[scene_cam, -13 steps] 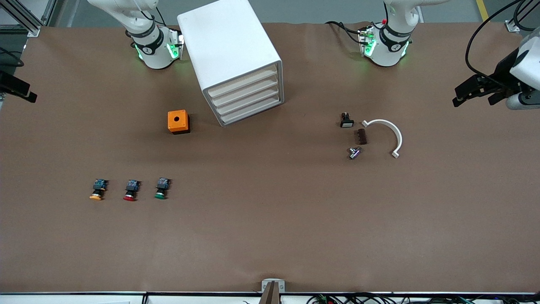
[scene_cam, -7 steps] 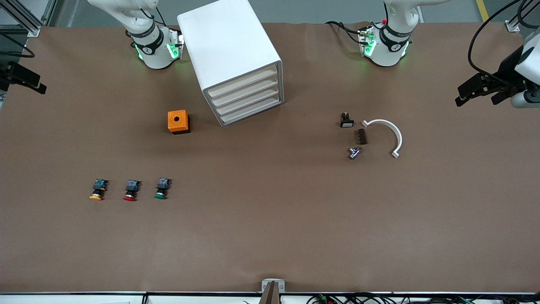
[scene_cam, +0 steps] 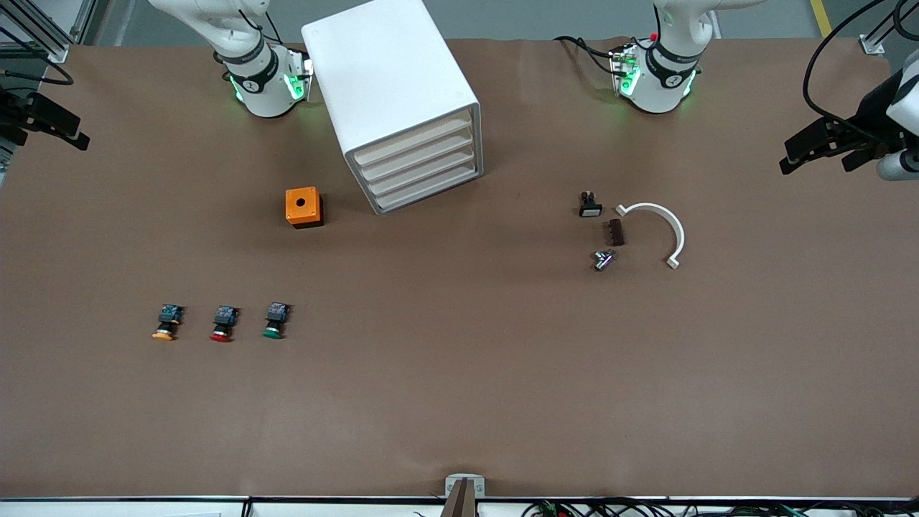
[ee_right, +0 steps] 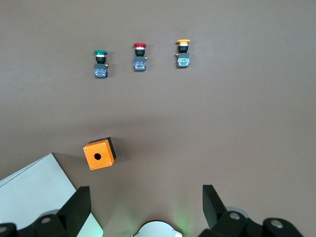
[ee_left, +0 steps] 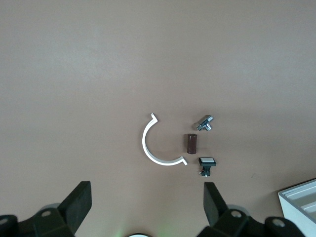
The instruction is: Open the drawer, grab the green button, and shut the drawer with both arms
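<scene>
1. Nearest the front camera is a row of three push buttons lying on the brown table (scene_cam: pixel 459 402), toward the right arm's end. The green-capped button (scene_cam: pixel 274 320) is the one closest to the table's middle, with the red-capped button (scene_cam: pixel 222 324) beside it and the yellow-capped button (scene_cam: pixel 166 322) at the outer end of the row. Nothing sits around it, so it's out in the open.
2. The green one has a round green cap and a dark blue-black body; its cap points toward the front camera's edge.
3. Farther back, toward the left arm's end, is a little cluster: a small metal fitting (scene_cam: pixel 602 259), a brown block (scene_cam: pixel 615 232), a black switch part (scene_cam: pixel 589 205) and a white curved clip (scene_cam: pixel 657 230), all near each other.
4. An orange box with a hole (scene_cam: pixel 303 207) sits just beside the cabinet.
5. The white cabinet (scene_cam: pixel 391 86) stands angled near the bases' edge. All four drawers look pushed in, including the top drawer (scene_cam: pixel 413 142); can't see what's inside.
6. The left gripper (scene_cam: pixel 818 147) hangs at the left arm's end edge, fingers spread wide, holding nothing.
7. The right gripper (scene_cam: pixel 43 122) hangs at the right arm's end edge, fingers spread too, empty.
</scene>
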`<state>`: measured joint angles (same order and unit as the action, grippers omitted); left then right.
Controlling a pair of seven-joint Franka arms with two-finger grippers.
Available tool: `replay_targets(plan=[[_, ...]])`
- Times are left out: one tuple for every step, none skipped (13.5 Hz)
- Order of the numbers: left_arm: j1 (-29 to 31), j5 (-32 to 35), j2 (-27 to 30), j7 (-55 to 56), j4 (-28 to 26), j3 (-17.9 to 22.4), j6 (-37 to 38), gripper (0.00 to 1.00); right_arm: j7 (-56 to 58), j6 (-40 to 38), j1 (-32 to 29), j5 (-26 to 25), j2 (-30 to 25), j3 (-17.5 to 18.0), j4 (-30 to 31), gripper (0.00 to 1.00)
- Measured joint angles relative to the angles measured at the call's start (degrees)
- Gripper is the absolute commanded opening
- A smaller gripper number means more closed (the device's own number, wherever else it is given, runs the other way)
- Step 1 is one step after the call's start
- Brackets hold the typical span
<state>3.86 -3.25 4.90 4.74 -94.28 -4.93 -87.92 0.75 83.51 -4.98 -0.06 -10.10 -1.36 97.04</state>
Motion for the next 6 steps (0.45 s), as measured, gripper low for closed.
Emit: replay_targets(plan=[[0.0,0.0,-0.17,0.0,0.02,0.0,0.05,1.0,0.0,0.1,0.0,0.0,-0.03,0.01,0.0,1.0],[0.0,0.0,-0.26,0.0,0.03,0.0,0.09,1.0,0.0,0.14,0.0,0.0,-0.05,0.0,0.0,1.0],[0.0,0.0,-0.3,0.0,0.05,0.0,0.12,1.0,-0.01,0.29,0.0,0.0,-0.05,0.0,0.0,1.0],[0.0,0.0,-0.31,0.0,0.06,0.0,0.14,1.0,-0.01,0.69,0.0,0.02,-0.05,0.01,-0.01,1.0],[0.0,0.0,-0.31,0.0,0.08,0.0,0.16,1.0,0.0,1.14,0.0,0.18,-0.05,0.04,-0.01,1.0],[0.0,0.0,-0.31,0.0,0.09,0.0,0.17,1.0,0.03,1.53,0.01,0.58,-0.06,0.08,-0.01,1.0]])
